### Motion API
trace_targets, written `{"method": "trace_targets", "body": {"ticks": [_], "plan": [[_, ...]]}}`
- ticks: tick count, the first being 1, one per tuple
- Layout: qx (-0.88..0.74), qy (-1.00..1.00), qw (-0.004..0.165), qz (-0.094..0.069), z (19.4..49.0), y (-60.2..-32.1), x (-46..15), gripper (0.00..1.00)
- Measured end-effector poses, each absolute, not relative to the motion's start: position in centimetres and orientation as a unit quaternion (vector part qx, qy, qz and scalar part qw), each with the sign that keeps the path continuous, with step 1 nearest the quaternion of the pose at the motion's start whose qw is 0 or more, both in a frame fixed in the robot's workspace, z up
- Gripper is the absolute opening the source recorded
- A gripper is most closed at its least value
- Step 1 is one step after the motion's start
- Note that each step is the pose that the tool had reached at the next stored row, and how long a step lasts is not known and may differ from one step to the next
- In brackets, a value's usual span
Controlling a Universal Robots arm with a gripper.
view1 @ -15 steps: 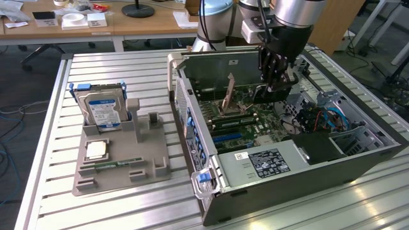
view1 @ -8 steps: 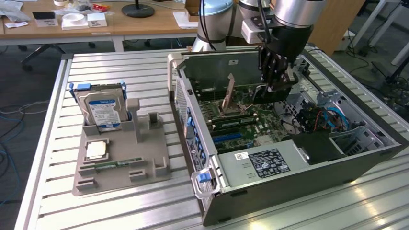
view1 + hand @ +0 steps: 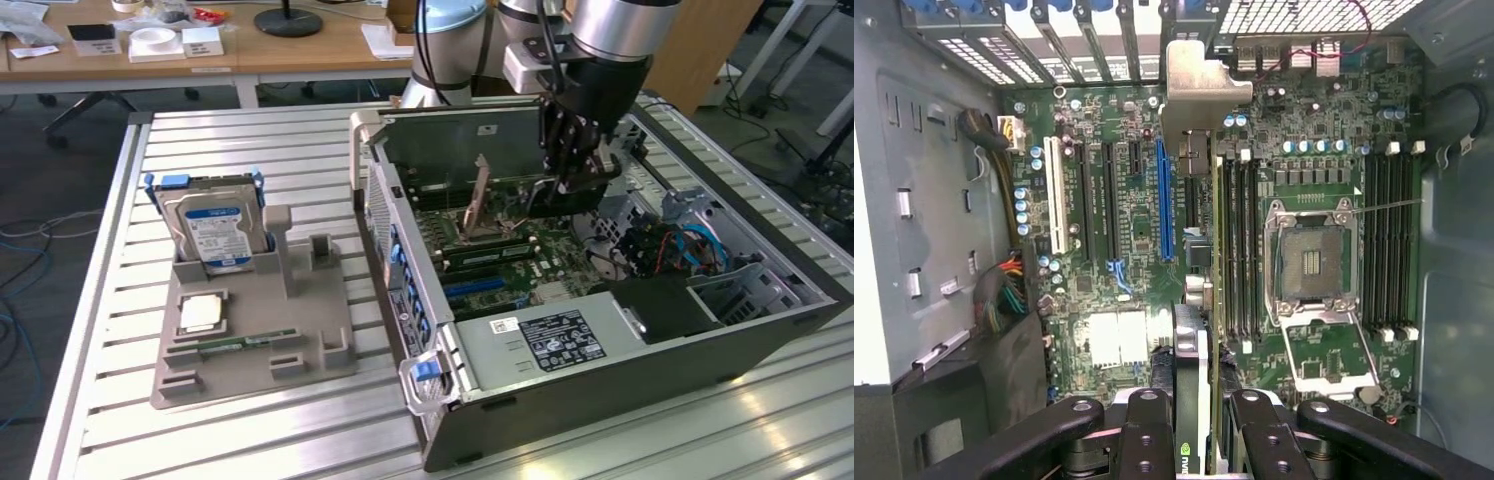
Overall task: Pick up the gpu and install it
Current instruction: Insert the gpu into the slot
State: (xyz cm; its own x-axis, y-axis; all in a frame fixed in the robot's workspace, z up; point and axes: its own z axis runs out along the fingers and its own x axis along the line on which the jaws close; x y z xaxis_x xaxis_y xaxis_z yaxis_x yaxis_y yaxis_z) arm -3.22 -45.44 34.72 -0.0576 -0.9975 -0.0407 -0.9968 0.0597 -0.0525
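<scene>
My gripper (image 3: pixel 577 185) reaches down into the open computer case (image 3: pixel 441 300) and is shut on the gpu (image 3: pixel 561 198), a dark flat card held on edge above the motherboard. In the wrist view the gripper (image 3: pixel 1199 425) clamps the gpu (image 3: pixel 1192 350) between its black fingers (image 3: pixel 1149 430). The card runs edge-on away from the fingers to its silvery end bracket (image 3: pixel 1199 85), which sits by the case's rear slot openings. It hangs just beside the long blue expansion slot (image 3: pixel 1162 200), towards the memory slots, and I cannot tell whether it touches the board.
An open, empty CPU socket (image 3: pixel 1309 265) with its lever raised lies beside the memory slots (image 3: pixel 1239 250). On the exterior view's left, a grey holder (image 3: pixel 307 340) carries a hard drive (image 3: pixel 214 230), a CPU (image 3: pixel 200 312) and a RAM stick (image 3: pixel 247 342). Cables (image 3: pixel 667 245) crowd the case's right end.
</scene>
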Motion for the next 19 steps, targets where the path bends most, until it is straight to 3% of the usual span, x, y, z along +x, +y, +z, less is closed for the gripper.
{"method": "trace_targets", "body": {"ticks": [19], "plan": [[-0.686, 0.727, 0.033, -0.005, 34.03, -45.45, -3.26, 0.27]]}}
